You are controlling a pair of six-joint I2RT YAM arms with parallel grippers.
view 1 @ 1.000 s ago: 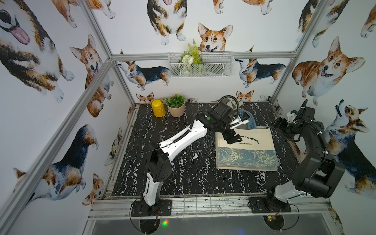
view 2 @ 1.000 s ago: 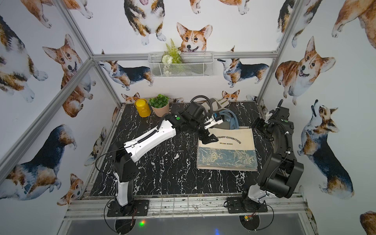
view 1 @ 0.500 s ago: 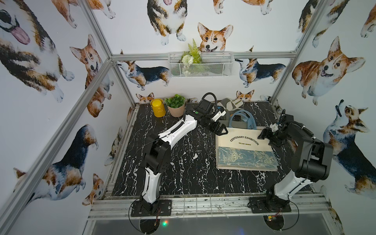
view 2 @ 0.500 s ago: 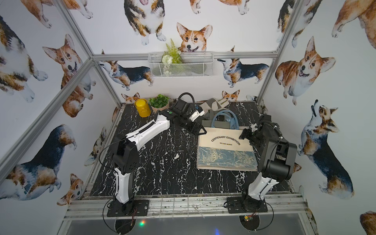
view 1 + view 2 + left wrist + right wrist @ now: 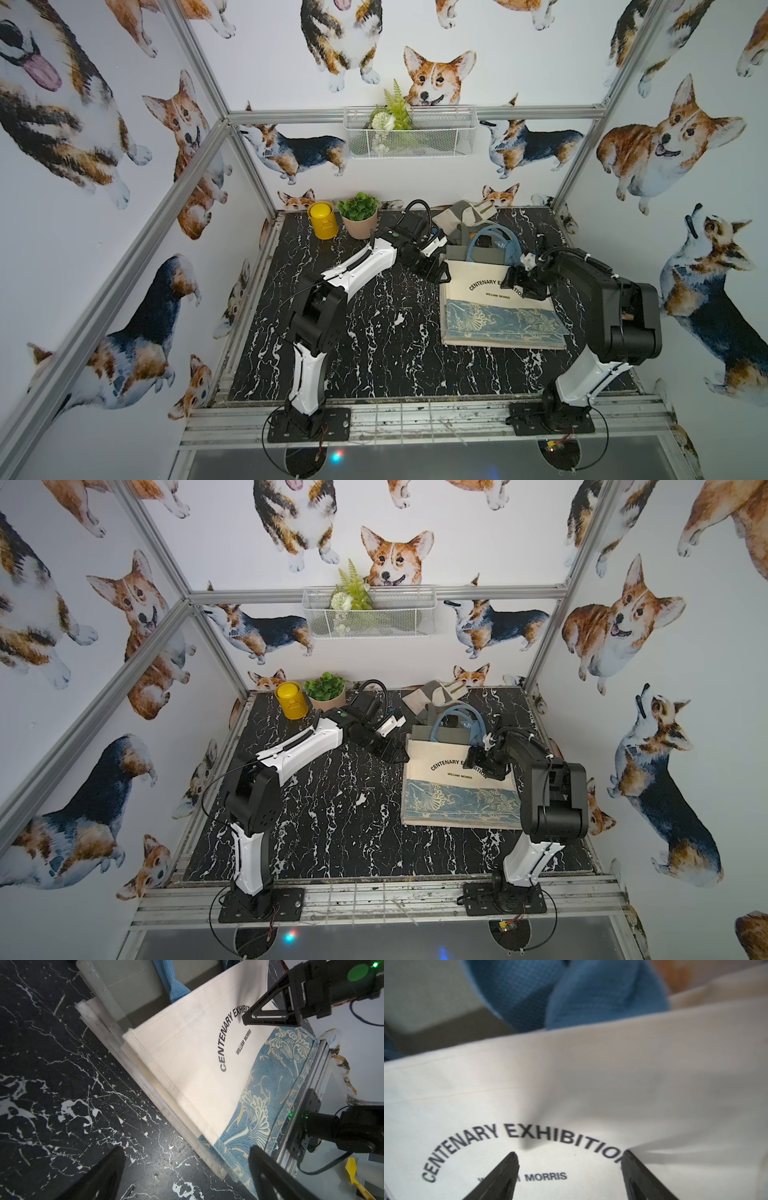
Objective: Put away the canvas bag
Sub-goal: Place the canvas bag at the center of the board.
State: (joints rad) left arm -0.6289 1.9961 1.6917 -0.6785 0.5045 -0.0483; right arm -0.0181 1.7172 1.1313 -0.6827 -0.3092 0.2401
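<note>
The canvas bag (image 5: pixel 478 299) (image 5: pixel 440 781) lies flat at the right of the table, on top of a stack of other bags. It is cream with black "CENTENARY EXHIBITION" print, a blue floral band and blue handles (image 5: pixel 494 245). My left gripper (image 5: pixel 440 272) (image 5: pixel 186 1153) is open and empty, raised beside the bag's far left corner, one finger over the marble and one over the bag's edge. My right gripper (image 5: pixel 515 282) (image 5: pixel 570 1155) is open just above the print on the bag (image 5: pixel 591 1095), holding nothing.
A yellow canister (image 5: pixel 321 219) and a potted plant (image 5: pixel 359 214) stand at the table's back left. More folded bags (image 5: pixel 465 218) lie behind the stack. A white wire basket (image 5: pixel 409 133) with greenery hangs on the back wall. The black marble table (image 5: pixel 374 353) has a metal frame around it.
My right arm has swung in from the table's right edge to over the bag's print. My left gripper has drawn back off the bag to its far left corner.
</note>
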